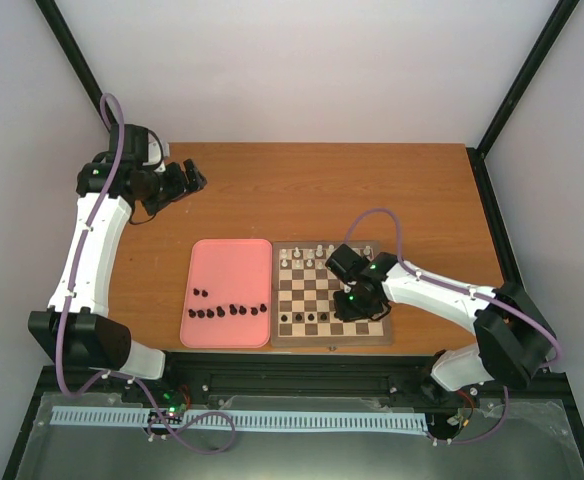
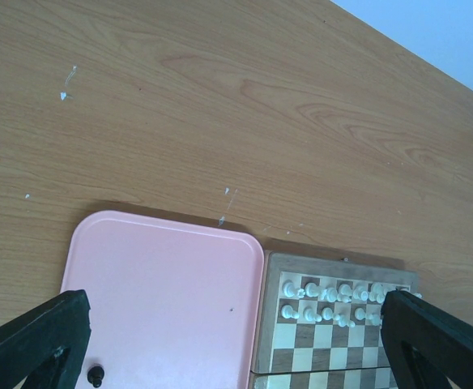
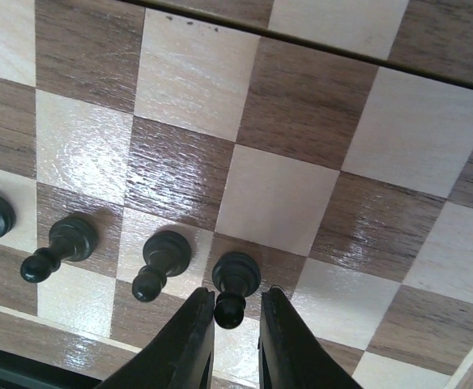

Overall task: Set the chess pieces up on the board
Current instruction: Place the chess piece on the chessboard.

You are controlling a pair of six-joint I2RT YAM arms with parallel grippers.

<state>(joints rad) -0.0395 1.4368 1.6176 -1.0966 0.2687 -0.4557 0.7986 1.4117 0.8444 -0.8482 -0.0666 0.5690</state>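
now the right end effector (image 3: 238,301) hangs low over the board (image 1: 276,300), its fingers (image 3: 189,340) straddling the head of a black pawn (image 3: 235,274). the pawn stands upright at the end of a line of black pawns on the board's near side. a sliver of gap shows on one side, so the jaws look slightly parted, not clamped. the clean move is likely to open a touch wider and lift straight up, so the pawn isn't tipped into its neighbour (image 3: 164,255). more black pieces (image 1: 230,311) lie on the pink tray (image 1: 232,260). the left end effector (image 1: 184,180) hovers spread wide, well off over the table (image 1: 372,180).
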